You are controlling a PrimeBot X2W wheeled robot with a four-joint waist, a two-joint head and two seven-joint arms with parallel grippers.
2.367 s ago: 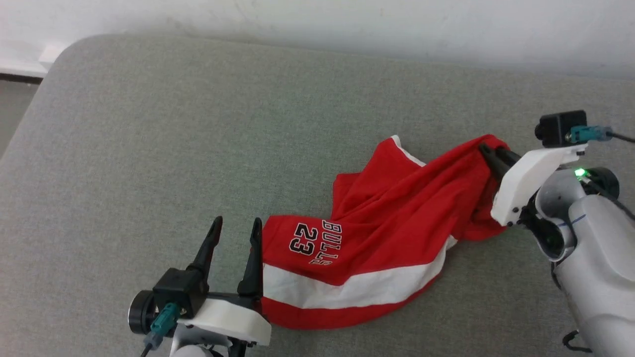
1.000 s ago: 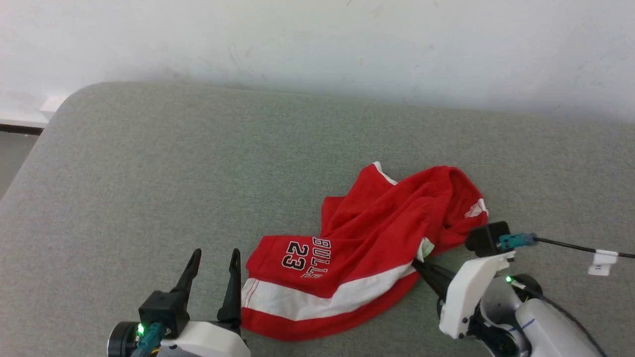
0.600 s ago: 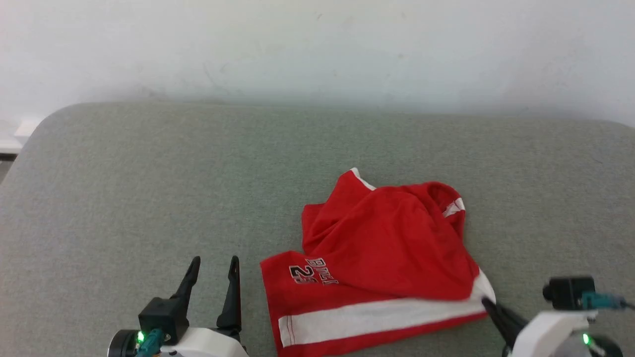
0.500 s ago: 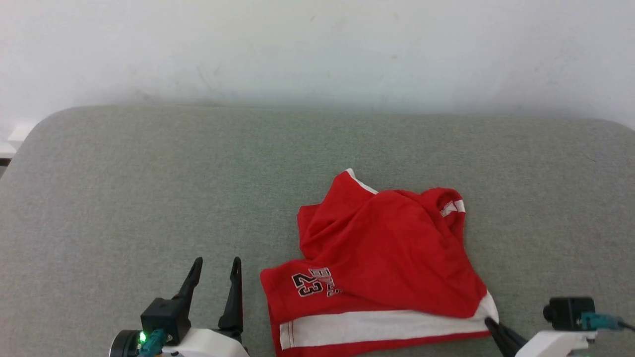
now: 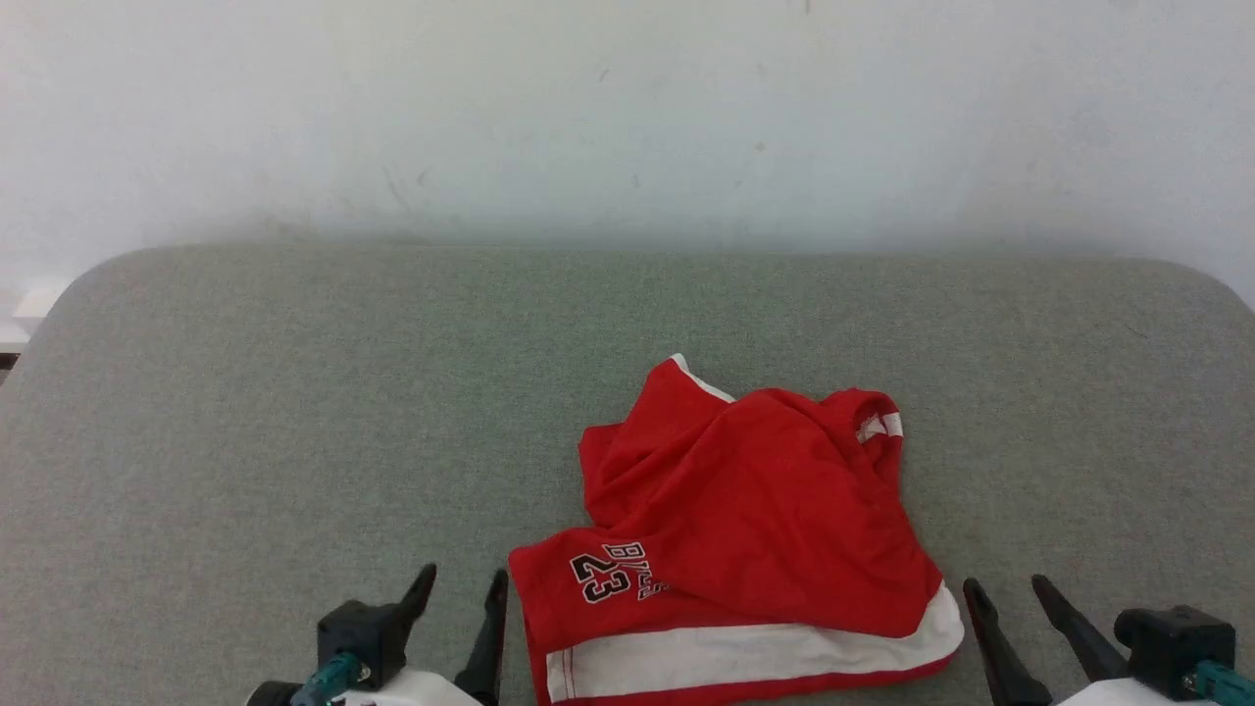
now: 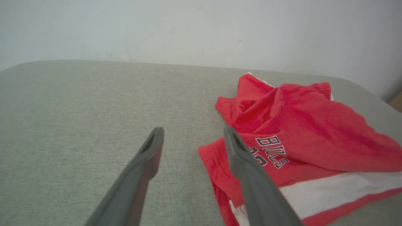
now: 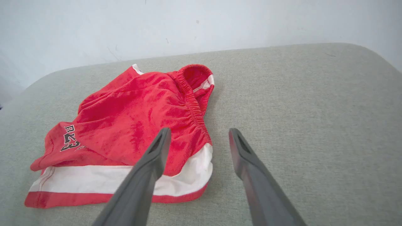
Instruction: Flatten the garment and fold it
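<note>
a: where do we see the garment (image 5: 745, 529)?
b: we see it in a rumpled heap on the grey padded surface (image 5: 294, 392), toward the near edge and a little right of the middle, with the pale wall (image 5: 627, 118) behind. a broad white stripe (image 5: 745, 652) runs along its near hem with a thin red strip below it. the "23" print (image 5: 600, 579) sits at its near left, with its lettering partly tucked under a fold.
a: and the far side?
b: the red cloth bunches up there. in the right wrist view we see a gathered waistband (image 7: 191, 91) curling open at the far right, with a bit of white inside.
a: how does our left gripper (image 5: 465, 572) stand?
b: its fingers are spread wide with nothing between them, just beside the garment's left edge near the print.
a: and our right gripper (image 5: 1005, 582)?
b: its fingers are spread wide too and hold nothing, just beside the near right corner of the white stripe. whether a finger touches the cloth, we cannot tell.
</note>
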